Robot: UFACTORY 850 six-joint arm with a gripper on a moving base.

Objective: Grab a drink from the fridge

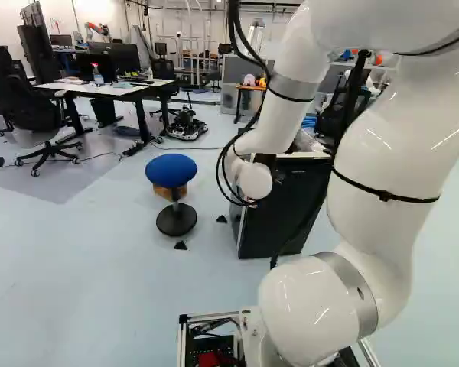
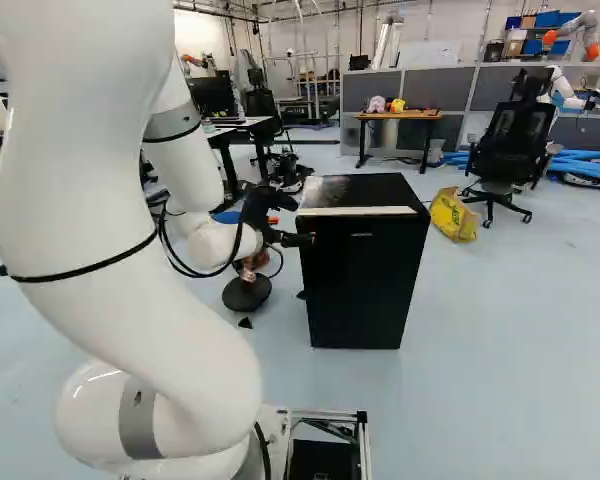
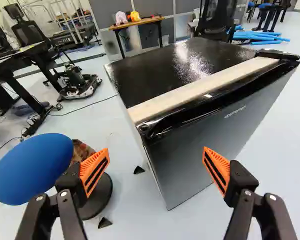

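Your claw [image 3: 156, 169] stands released and empty, its fingers spread towards the near corner of the closed fridge [image 3: 190, 150], presumably to catch the door; the drink (probably inside) is out of sight.

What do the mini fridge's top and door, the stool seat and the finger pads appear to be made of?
Mini fridge top: glossy black, perhaps lacquered metal or plastic; it throws bright glare.
Mini fridge door: smooth, dark, softly sheened, possibly metal.
Stool seat: matte blue, probably fabric; no sharp highlights.
Finger pads: matte orange with dark slots, likely rubber or flexible plastic.
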